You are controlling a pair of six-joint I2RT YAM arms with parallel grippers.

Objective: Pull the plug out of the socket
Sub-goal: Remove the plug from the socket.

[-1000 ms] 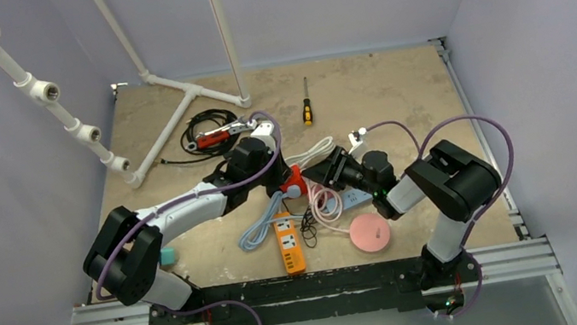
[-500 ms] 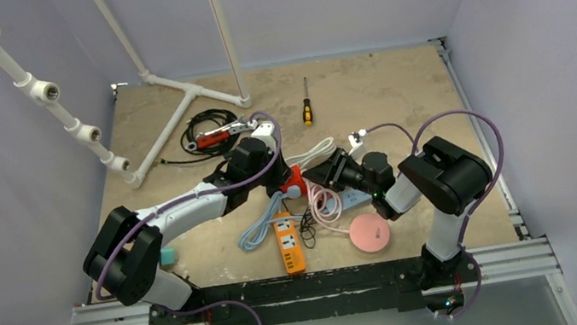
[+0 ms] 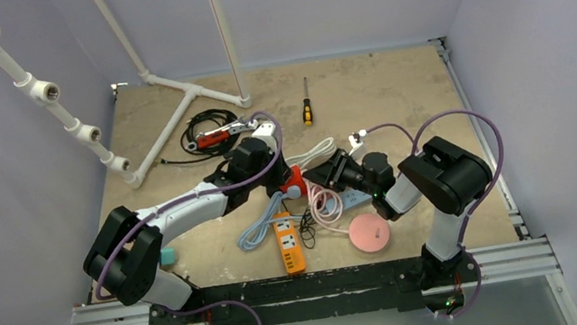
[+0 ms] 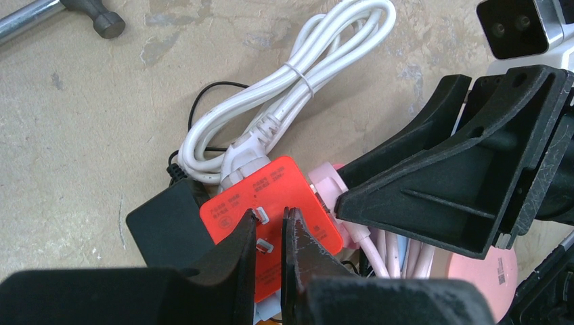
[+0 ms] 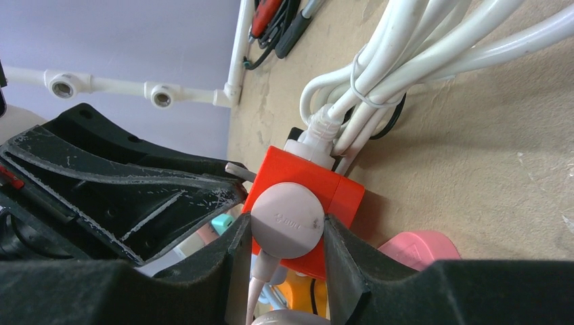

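Clamping the pale plug (image 5: 288,215), the right gripper (image 5: 284,233) has the red socket (image 5: 342,193) just beyond its fingertips. The left gripper (image 4: 269,230), nearly closed, seems to pinch the socket's prong (image 4: 262,217).

Smooth red plastic socket (image 5: 301,170), matt pink plug (image 5: 288,220) — scuffed black jaws.

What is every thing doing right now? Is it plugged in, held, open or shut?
pink plug, plugged into red socket cube
red socket cube, held by its metal pins
white plug, plugged into the cube
white cord, bundled and tied
left gripper, shut on the cube's pins
right gripper, shut on pink plug
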